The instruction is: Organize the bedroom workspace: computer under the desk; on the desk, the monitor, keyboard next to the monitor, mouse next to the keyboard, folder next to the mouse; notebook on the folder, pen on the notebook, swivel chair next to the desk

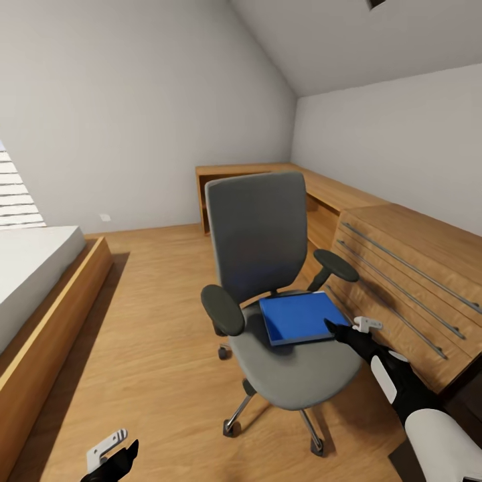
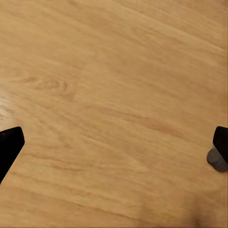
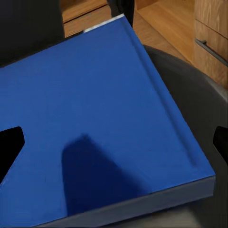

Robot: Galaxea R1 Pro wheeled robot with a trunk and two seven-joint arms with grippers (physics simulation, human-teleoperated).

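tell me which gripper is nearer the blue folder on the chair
Right. The right gripper is open at the folder's near corner, over the swivel chair seat; the left gripper hangs low over the floor, well away.

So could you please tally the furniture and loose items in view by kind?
Swivel chair: 1
Folder: 1
Wooden drawer unit: 1
Wooden corner bench: 1
Bed: 1
Total: 5

Soft, even daylight fills the rendered room, brightest at the slatted window on the head view's left edge. The swivel chair casts only a faint shadow on the floor. Straight lines lean toward the head view's edges. A dark shadow lies on the folder in the right wrist view. The left wrist view is slightly soft.
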